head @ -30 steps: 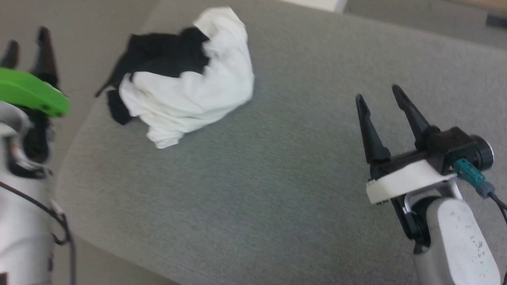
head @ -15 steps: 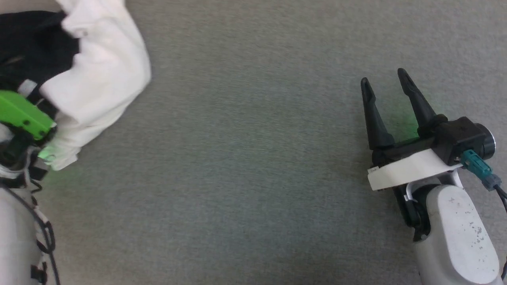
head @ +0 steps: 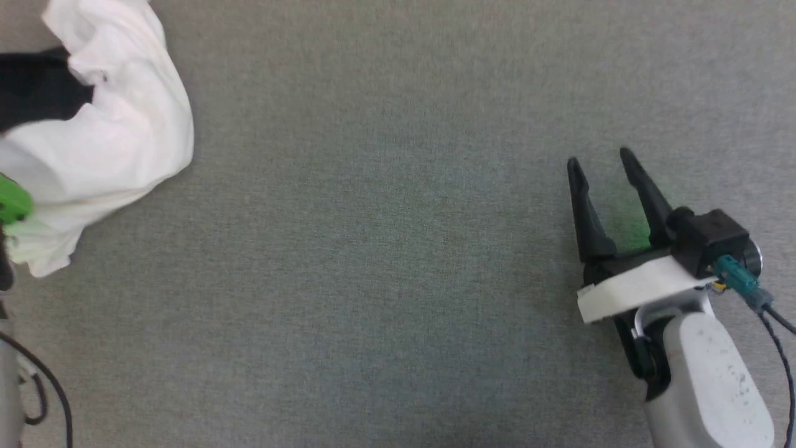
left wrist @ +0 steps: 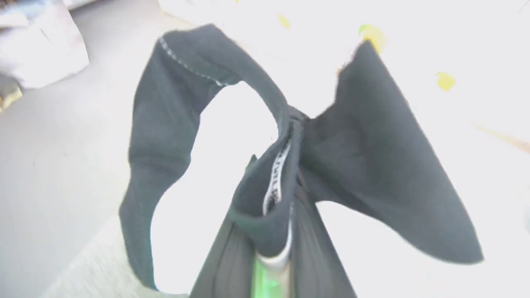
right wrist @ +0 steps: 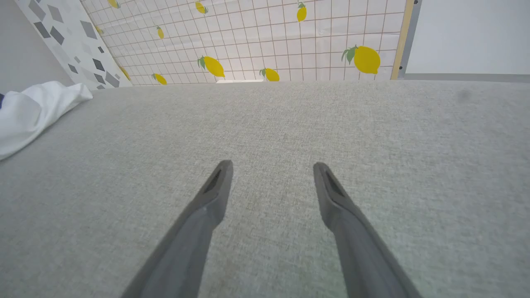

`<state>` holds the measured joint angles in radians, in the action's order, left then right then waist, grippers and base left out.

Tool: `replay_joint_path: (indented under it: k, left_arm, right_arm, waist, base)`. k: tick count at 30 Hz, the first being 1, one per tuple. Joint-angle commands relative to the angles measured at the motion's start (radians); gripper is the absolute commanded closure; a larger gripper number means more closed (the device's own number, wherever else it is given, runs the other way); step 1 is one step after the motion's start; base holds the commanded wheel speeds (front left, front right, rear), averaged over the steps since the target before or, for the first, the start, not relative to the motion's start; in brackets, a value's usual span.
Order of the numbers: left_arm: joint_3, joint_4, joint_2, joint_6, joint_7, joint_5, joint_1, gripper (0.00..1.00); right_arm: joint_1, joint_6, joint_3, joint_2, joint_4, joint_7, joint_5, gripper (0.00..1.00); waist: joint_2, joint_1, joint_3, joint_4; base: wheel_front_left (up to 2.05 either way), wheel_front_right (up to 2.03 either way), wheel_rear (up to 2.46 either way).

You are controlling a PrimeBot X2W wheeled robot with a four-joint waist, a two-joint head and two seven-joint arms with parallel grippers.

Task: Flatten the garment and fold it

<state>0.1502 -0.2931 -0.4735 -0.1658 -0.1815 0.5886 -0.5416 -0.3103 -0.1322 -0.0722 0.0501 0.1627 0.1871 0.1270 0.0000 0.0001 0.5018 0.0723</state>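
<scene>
**A:** What is the largest thing in front of you?

**B:** The grey fabric surface [head: 398, 292]. It runs under everything in my head view. At twelve o'clock in my right wrist view, past its far edge, stands a tiled wall [right wrist: 269, 37] printed with lemons.

**A:** Where is the garment?

**B:** The garment [head: 118, 143] lies bunched at nine to ten o'clock in my head view. It is crumpled, with the white body outward and a black part at its ten o'clock side. My right wrist view shows it as a white fold at nine o'clock, resting on the surface.

**A:** What about your right gripper?

**B:** My right gripper [head: 598, 157] sits at four o'clock in the head view, well apart from the garment. Its fingers are spread wide and hold nothing, and the tips point toward twelve. Bare grey fabric lies between them. I cannot tell whether the tips touch the surface.

**A:** And the left?

**B:** My left gripper [left wrist: 292, 136] has its fingers pressed together, pinching the black collar [left wrist: 256, 207]. Black cloth loops out toward ten o'clock and fans toward three, draping over my fingers. In the head view its green cover [head: 11, 204] sits at nine o'clock against the white cloth.

**A:** Anything smaller?

**B:** The white neck tape [left wrist: 276, 178] runs along the pinch. Its lettering is too blurred to read.
</scene>
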Motion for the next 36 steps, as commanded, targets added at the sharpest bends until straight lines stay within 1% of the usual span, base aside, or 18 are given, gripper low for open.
replay_joint_path:
  k: [1,3,7,10,12,14,16,18,22,25,29,31,34,36]
  left_arm:
    - [0.004,0.007,-0.023,0.01,0.055,-0.027,-0.025,1.0]
    - [-0.006,0.017,-0.044,0.018,0.129,-0.067,-0.056,1.0]
    - [-0.052,0.074,-0.073,0.038,0.226,-0.139,-0.134,1.0]
    - [-0.101,0.113,-0.073,0.056,0.249,-0.173,-0.186,1.0]
    - [-0.141,0.144,-0.06,0.071,0.253,-0.187,-0.232,1.0]
    - [-0.182,0.18,-0.034,0.076,0.244,-0.197,-0.266,1.0]
    - [-0.23,0.204,-0.014,0.087,0.227,-0.212,-0.302,1.0]
    - [-0.277,0.22,0.019,0.1,0.209,-0.215,-0.343,1.0]
    - [-0.356,0.212,0.097,0.129,0.189,-0.203,-0.418,1.0]
    - [-0.401,0.189,0.17,0.145,0.189,-0.175,-0.447,1.0]
    - [-0.451,0.153,0.248,0.156,0.19,-0.142,-0.428,1.0]
    - [-0.474,0.128,0.276,0.158,0.187,-0.129,-0.395,1.0]
    - [-0.528,0.07,0.291,0.162,0.164,-0.139,-0.326,1.0]
    - [-0.559,0.021,0.307,0.169,0.134,-0.125,-0.275,1.0]
  right_arm:
    - [0.019,0.002,0.004,0.0,0.009,0.008,0.01,0.0]
    - [0.039,0.002,0.009,0.0,0.024,0.012,0.019,0.0]
    - [0.08,0.002,0.021,0.0,0.045,0.016,0.033,0.0]
    - [0.102,0.002,0.029,0.0,0.055,0.016,0.038,0.0]
    - [0.116,0.002,0.033,0.0,0.061,0.015,0.042,0.0]
    - [0.127,0.002,0.035,0.0,0.065,0.013,0.045,0.0]
    - [0.139,0.002,0.038,0.0,0.063,0.009,0.047,0.0]
    - [0.152,0.002,0.044,0.0,0.061,0.004,0.046,0.0]
    - [0.173,0.002,0.053,0.0,0.059,-0.006,0.043,0.0]
    - [0.183,0.002,0.05,0.0,0.051,-0.014,0.043,0.0]
    - [0.188,0.002,0.04,0.0,0.036,-0.024,0.046,0.0]
    - [0.189,0.002,0.039,0.0,0.028,-0.028,0.047,0.0]
    - [0.188,0.002,0.039,0.0,0.018,-0.033,0.047,0.0]
    - [0.187,0.002,0.041,0.0,0.011,-0.036,0.045,0.0]
  waist:
    - [0.0,-0.0001,-0.158,0.037]
    - [0.0,-0.0001,-0.208,0.032]
    - [0.0,-0.0001,-0.296,0.008]
    - [0.0,-0.0001,-0.339,-0.016]
    - [0.0,-0.0001,-0.368,-0.041]
    - [0.0,-0.0001,-0.39,-0.066]
    - [0.0,-0.0001,-0.409,-0.09]
    - [0.0,-0.0001,-0.421,-0.112]
    - [0.0,-0.0001,-0.439,-0.157]
    - [0.0,-0.0001,-0.443,-0.192]
    - [0.0,-0.0001,-0.441,-0.236]
    - [0.0,-0.0001,-0.437,-0.255]
    - [0.0,-0.0001,-0.425,-0.282]
    - [0.0,-0.0001,-0.415,-0.294]
  base:
    - [0.0,0.0,0.0]
    - [0.0,0.0,0.0]
    - [0.0,0.0,0.0]
    - [0.0,0.0,0.0]
    - [0.0,0.0,0.0]
    - [0.0,0.0,0.0]
    - [0.0,0.0,0.0]
    - [0.0,0.0,0.0]
    - [0.0,0.0,0.0]
    - [0.0,0.0,0.0]
    - [0.0,0.0,0.0]
    - [0.0,0.0,0.0]
    - [0.0,0.0,0.0]
    - [0.0,0.0,0.0]
